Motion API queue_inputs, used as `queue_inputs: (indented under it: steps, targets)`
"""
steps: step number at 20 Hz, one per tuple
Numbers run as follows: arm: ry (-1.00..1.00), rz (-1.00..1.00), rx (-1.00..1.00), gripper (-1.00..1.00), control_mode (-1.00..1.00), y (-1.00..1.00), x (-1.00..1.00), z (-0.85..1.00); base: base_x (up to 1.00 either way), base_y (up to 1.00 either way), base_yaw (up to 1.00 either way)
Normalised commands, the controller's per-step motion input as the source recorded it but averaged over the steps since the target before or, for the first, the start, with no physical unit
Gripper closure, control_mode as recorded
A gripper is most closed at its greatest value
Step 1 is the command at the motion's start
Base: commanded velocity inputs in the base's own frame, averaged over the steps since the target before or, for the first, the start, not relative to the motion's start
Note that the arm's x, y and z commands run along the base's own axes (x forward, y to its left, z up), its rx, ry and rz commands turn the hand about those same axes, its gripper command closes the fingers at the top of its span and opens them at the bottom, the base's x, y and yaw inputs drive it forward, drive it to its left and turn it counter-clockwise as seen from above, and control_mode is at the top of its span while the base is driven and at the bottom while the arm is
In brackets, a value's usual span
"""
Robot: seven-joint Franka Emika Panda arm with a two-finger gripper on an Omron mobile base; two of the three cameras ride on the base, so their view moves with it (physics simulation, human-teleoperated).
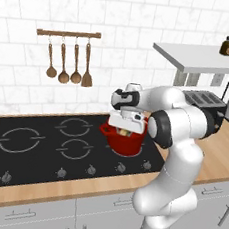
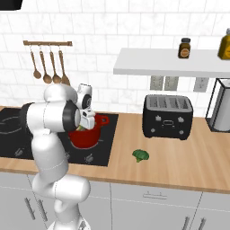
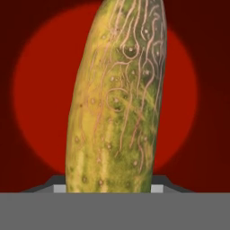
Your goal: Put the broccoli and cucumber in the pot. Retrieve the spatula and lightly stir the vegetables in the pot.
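Cucumber [image 3: 117, 96] is held roughly level over the mouth of the red pot [image 1: 125, 142], your gripper [image 1: 124, 129] fingers clamped on it. Keep it centred over the pot floor; lower before you release. Broccoli [image 2: 141, 155] waits on the counter [image 2: 188, 166], well apart.

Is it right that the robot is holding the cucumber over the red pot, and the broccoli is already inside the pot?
Not quite. The gripper does hold the cucumber over the red pot, but the broccoli is not in the pot. The right base view shows it lying on the wooden counter, in front of the toaster.
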Motion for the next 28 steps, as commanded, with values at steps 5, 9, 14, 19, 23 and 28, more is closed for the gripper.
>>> queue_inputs:
  steps: [5,9,14,19,23,28]
  targets:
    - [0.0,0.0,0.0,-1.0,-1.0,0.01,0.0,0.0,0.0,0.0,0.0]
    - [-0.01,0.0,0.0,-1.0,-1.0,0.0,-0.03,0.0,0.0,0.0,0.0]
    - [-0.12,0.0,-0.01,-1.0,-1.0,0.0,-0.04,0.14,0.0,0.0,0.0]
    - [-0.19,-0.02,-0.01,-1.0,-1.0,-0.2,-0.1,0.79,0.0,0.0,0.0]
    - [-0.13,-0.04,-0.12,-1.0,-1.0,-0.72,-0.48,1.0,0.0,0.0,0.0]
    - [-0.1,-0.01,-0.23,-1.0,-1.0,-1.0,-0.8,0.58,0.0,0.0,0.0]
